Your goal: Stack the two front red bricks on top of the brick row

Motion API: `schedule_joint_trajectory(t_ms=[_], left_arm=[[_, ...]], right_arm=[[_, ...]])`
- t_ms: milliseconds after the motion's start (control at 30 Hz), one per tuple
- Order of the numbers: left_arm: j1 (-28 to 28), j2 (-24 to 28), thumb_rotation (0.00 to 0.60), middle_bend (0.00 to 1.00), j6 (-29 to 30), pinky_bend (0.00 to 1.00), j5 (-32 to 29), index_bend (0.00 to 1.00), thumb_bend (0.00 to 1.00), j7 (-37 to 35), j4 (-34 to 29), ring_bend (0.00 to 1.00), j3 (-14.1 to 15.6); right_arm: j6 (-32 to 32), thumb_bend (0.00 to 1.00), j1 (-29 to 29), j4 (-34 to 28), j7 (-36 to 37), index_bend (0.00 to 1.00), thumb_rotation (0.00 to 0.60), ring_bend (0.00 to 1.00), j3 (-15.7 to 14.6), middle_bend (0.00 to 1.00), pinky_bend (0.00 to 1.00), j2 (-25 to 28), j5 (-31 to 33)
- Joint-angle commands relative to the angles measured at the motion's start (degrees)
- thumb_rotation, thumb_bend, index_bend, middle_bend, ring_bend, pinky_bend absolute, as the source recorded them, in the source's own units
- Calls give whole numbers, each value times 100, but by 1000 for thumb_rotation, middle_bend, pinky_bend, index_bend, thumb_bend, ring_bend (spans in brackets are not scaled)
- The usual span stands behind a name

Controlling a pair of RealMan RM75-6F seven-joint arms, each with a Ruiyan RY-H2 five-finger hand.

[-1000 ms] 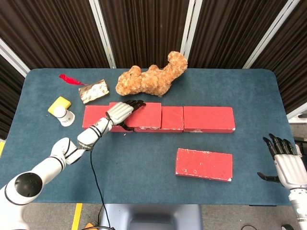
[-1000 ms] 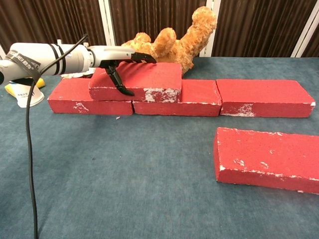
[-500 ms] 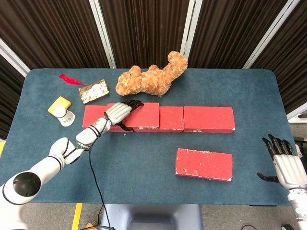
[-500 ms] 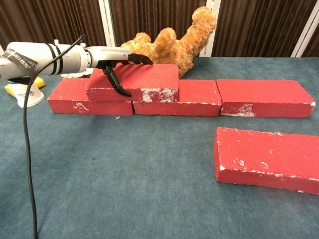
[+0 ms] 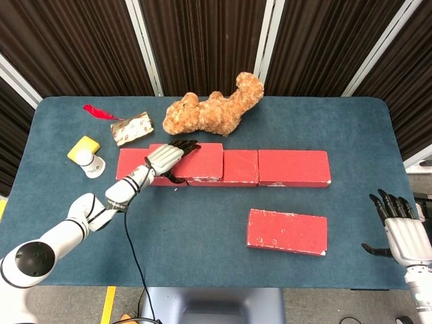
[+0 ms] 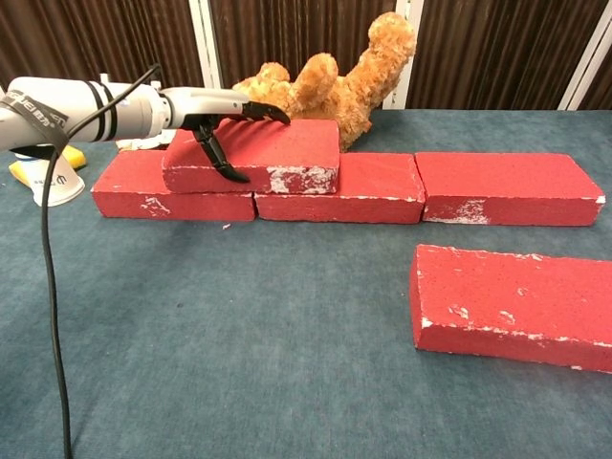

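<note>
Three red bricks form a row across the table: left brick (image 5: 129, 165) (image 6: 163, 193), middle brick (image 5: 243, 167) (image 6: 378, 186), right brick (image 5: 294, 167) (image 6: 507, 186). A fourth red brick (image 5: 204, 162) (image 6: 282, 151) lies on top, over the joint of the left and middle ones. My left hand (image 5: 166, 158) (image 6: 222, 117) grips its left end, fingers flat across the top and thumb down the front face. One more red brick (image 5: 287, 231) (image 6: 516, 301) lies alone at the front right. My right hand (image 5: 403, 233) hovers open off the table's right front corner.
A brown teddy bear (image 5: 216, 111) (image 6: 335, 81) lies just behind the row. At the far left are a yellow sponge (image 5: 84, 146), a white cup (image 5: 92, 164), a patterned wrapper (image 5: 131, 127) and a red tassel (image 5: 98, 111). A black cable (image 6: 48, 287) hangs from my left arm.
My left hand has slid the top brick a little to the left along the row. The right hand has stayed in place.
</note>
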Motion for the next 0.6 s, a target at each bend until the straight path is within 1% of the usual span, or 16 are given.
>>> schedule_joint_trajectory(t_ms=[33,167,333,600], left_arm=[[-1,33,600,0,-19,91,-19,0,266,51,-38,0,9],[-4,64,600,0,-84,91,-82,0,262,59,-84,0,-10],[-7,113,600,0,-203,91,-169,0,230,120,-167,0,-33],[16,205,600,0,-191,91,-219,0,227,364,-367,0,-59]], right_arm=[[-5,113,2,-3,-8,0,534,0,-3,0,0,-3,-2],[6,113,-2,-13,-20,0,533,0,-3,0,0,-3,3],[18,113,-8,-19,-31,0,535,0,-3,0,0,-4,5],[90,113,-27,3,16,0,534,0,0,0,0,-21,-64]])
